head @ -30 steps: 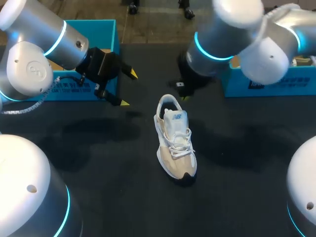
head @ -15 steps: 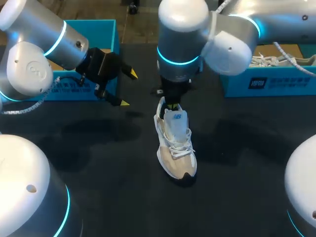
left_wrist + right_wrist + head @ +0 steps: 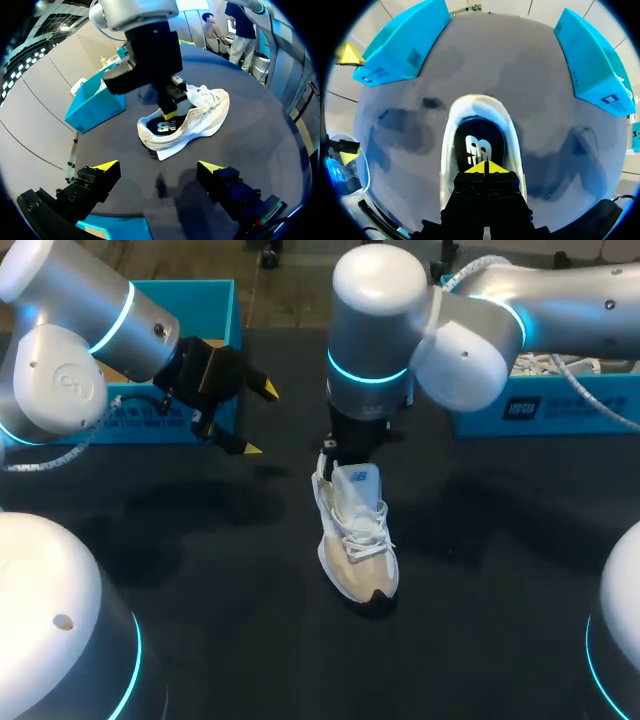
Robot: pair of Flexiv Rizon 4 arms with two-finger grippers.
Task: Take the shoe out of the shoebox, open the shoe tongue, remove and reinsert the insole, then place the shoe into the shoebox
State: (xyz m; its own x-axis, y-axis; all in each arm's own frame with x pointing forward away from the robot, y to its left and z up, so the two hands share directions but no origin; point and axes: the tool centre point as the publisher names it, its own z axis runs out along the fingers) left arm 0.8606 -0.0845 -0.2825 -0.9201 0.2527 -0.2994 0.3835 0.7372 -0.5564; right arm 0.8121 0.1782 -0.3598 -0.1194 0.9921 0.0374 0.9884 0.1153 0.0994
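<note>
Swung in over the shoe [image 3: 357,540] on the table [image 3: 200,590], right gripper [image 3: 485,168], tips pressed together, points at the insole [image 3: 479,142]; left gripper [image 3: 255,418] hangs spread. Risk: closed tips skid, tipping the unheld shoe.

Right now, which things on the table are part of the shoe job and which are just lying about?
In the job:
shoe
insole
right gripper, shut above the shoe's opening
left gripper, open, off to the side
one box, left shoebox or right shoebox; cannot tell which

Lying about:
the other box
second shoe, inside the right shoebox
</note>
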